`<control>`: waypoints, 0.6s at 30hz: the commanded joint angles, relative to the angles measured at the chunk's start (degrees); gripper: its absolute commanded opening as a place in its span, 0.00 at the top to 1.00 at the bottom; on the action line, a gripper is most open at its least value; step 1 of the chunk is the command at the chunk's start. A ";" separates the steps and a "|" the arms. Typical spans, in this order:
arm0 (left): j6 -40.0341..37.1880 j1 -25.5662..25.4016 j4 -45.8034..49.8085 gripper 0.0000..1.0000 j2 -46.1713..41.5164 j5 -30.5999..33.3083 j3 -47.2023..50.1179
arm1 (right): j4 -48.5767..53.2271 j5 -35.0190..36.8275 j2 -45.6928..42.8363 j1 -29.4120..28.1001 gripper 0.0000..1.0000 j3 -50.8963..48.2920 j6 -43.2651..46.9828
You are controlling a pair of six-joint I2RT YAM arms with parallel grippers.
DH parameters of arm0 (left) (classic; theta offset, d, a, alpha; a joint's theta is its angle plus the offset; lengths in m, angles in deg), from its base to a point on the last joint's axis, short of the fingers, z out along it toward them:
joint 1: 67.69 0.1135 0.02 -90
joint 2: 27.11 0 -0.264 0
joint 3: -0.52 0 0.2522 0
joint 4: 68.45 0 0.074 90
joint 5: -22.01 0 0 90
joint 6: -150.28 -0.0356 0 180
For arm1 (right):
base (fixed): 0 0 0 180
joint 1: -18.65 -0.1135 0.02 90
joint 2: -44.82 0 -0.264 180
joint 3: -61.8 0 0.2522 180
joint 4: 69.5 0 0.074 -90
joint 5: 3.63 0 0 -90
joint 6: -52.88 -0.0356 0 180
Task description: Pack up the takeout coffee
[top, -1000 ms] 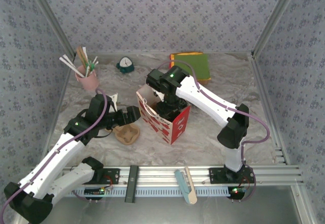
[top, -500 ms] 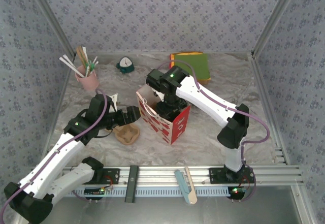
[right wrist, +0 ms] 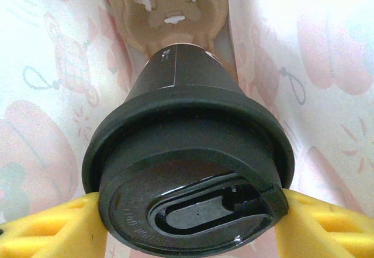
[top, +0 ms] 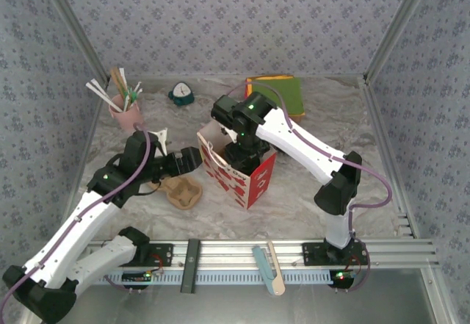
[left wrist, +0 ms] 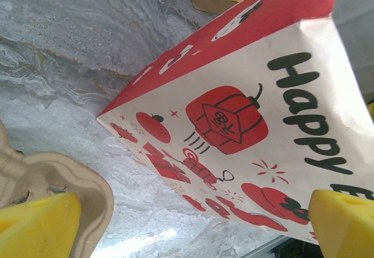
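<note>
"One dark brown paper cup with a round black plastic lid (right wrist: pixel 187 129) is in play. Where does it sit?"

"Inside the red-and-white printed paper bag (top: pixel 228 177), which stands upright and open-topped near the middle of the grey marbled counter (top: pixel 294 206). The right fingers (right wrist: pixel 49 226), yellow foam, clamp the lid's rim from either side and hold the cup upright."

"What lies beneath it?"

"A brown cardboard tray with cut-out slots (right wrist: pixel 169 3) on the bag's floor. The cup's own body hides its foot, so whether cup and tray touch cannot be told."

"And the other arm?"

"The left fingers (left wrist: pixel 38 226) stand wide apart and grip nothing. They point at the bag's left face, the white one printed with red pumpkins and black 'Happy' lettering, and from above they sit just beside that face. A brown moulded cardboard cup carrier (top: pixel 183 190) lies flat on the counter just beside the bag, below the left fingers; its rim shows next to one finger in the left wrist view."

"What else stands around?"

"A pink cup of straws and sticks (top: pixel 126 112) at the far left, a small teal round object (top: pixel 181 94) farther back, and a stack of green, yellow and orange flat sheets (top: pixel 277 92) at the far side. A wooden stick (top: pixel 274 261) beside a pale blue strip (top: pixel 261 258) rests on the metal front rail (top: pixel 220 250)."
</note>
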 commanded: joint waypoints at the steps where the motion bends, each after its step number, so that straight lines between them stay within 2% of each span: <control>1: -1.38 -0.27 0.71 0.00 0.40 1.74 -3.62 | 1.86 1.65 -2.44 0.07 0.32 2.86 -1.17; 10: -1.95 -0.26 3.29 0.00 0.90 5.55 -9.26 | 0.81 3.52 -4.82 -0.07 0.32 4.13 -1.56; 18: -2.72 -0.28 1.81 0.00 3.17 3.80 -12.82 | 0.96 4.70 -5.76 0.00 0.32 5.85 -1.48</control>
